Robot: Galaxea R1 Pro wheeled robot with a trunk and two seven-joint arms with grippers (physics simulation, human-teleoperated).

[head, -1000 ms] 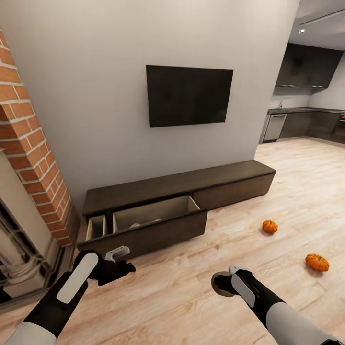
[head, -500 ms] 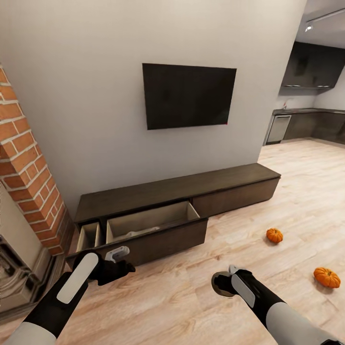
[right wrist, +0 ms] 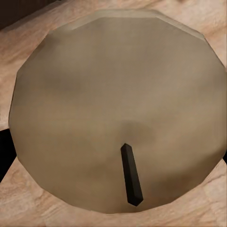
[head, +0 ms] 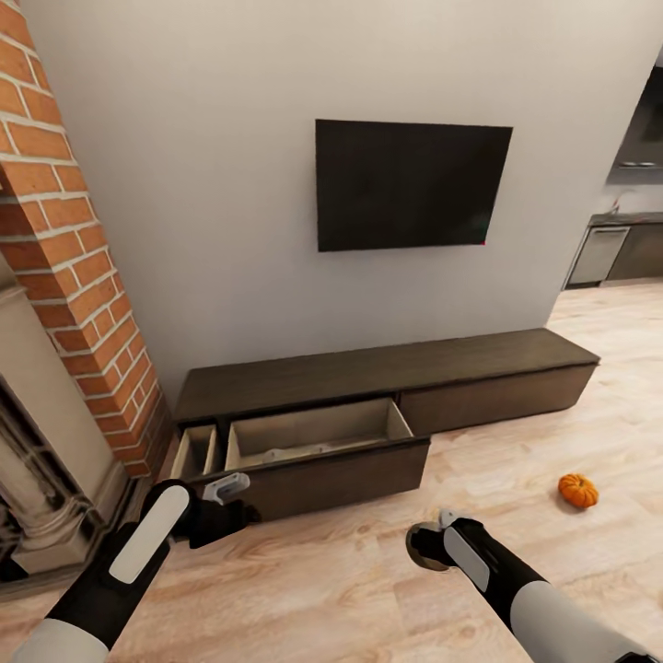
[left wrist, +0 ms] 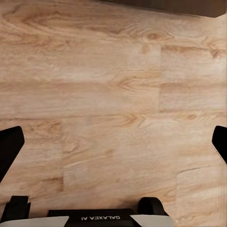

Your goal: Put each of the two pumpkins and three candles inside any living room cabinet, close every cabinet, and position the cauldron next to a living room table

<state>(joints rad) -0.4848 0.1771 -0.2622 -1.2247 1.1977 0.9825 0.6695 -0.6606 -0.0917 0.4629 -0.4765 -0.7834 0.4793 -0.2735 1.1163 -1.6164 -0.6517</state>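
Note:
My right gripper (head: 427, 547) is shut on a grey-beige candle (head: 420, 540), low over the floor in front of the cabinet; the right wrist view looks onto the candle's (right wrist: 118, 118) rounded top and dark wick. The cabinet (head: 387, 373) is a long low dark-brown unit against the wall. Its left pull-out front (head: 331, 474) is drawn out, showing a lighter wooden interior with a pale shape I cannot identify. My left gripper (head: 230, 517) hangs open and empty just before that front, with bare floorboards between its fingers (left wrist: 9, 151). One orange pumpkin (head: 578, 491) lies on the floor to the right.
A brick fireplace column (head: 74, 258) with a stone surround (head: 37, 460) stands close on the left. A black TV (head: 412, 184) hangs on the grey wall above the cabinet. Kitchen units (head: 612, 253) show far right. Wooden floor (head: 350, 589) stretches ahead and to the right.
The whole view has shifted, so the camera moved: cabinet and TV sit further right, the fireplace fills more of the left, and the nearer pumpkin has left the picture. Both arms keep their pose.

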